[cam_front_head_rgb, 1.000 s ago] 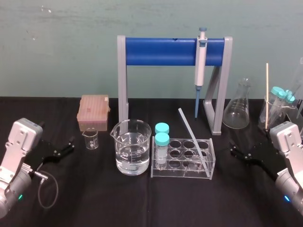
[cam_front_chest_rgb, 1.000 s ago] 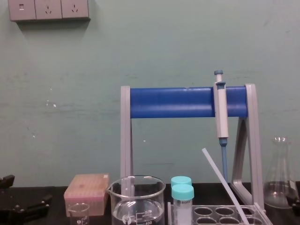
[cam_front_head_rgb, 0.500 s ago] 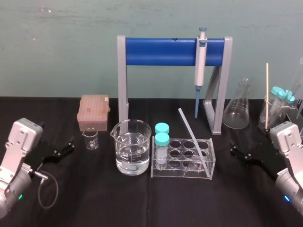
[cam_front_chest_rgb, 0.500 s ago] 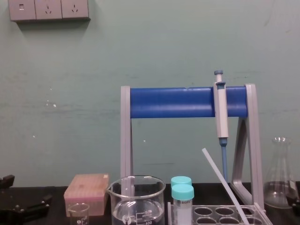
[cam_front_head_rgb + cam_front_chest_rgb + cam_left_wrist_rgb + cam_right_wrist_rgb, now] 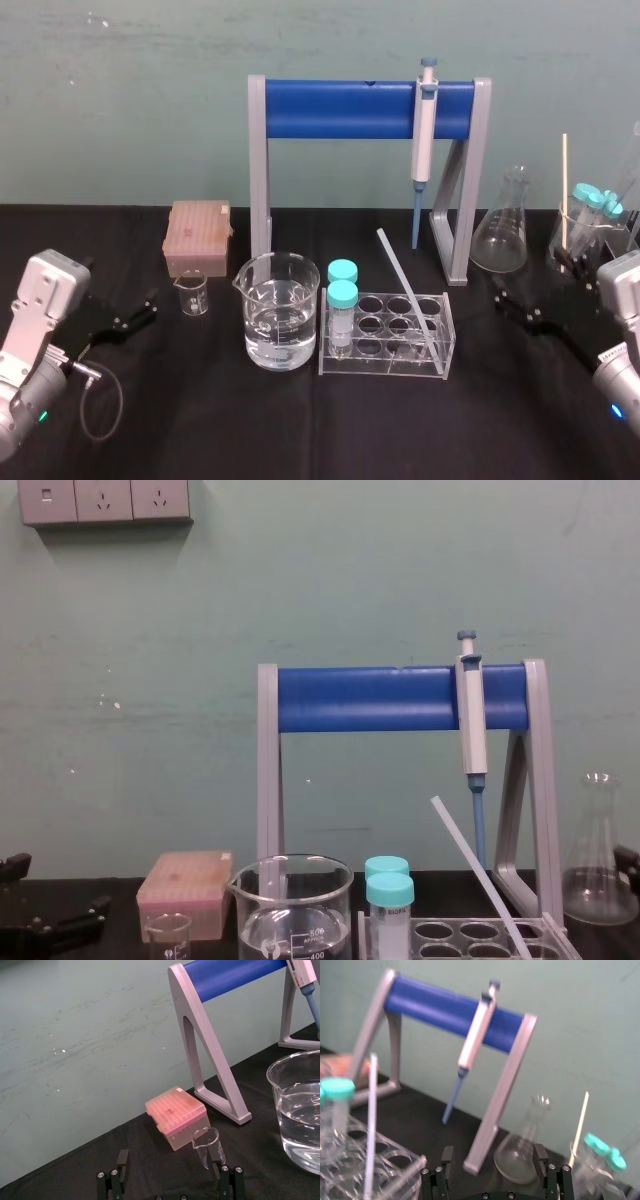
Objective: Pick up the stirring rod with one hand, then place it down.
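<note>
I see a water-filled clear glass beaker at centre, pink tip box at ten o'clock, conical glass flask at two o'clock

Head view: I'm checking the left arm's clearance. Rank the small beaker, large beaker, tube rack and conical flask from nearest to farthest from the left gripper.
From the left gripper, low on the left:
1. Small beaker, just right of it.
2. Large beaker, left of centre.
3. Tube rack, centre.
4. Conical flask, back right, near the right gripper.
</note>
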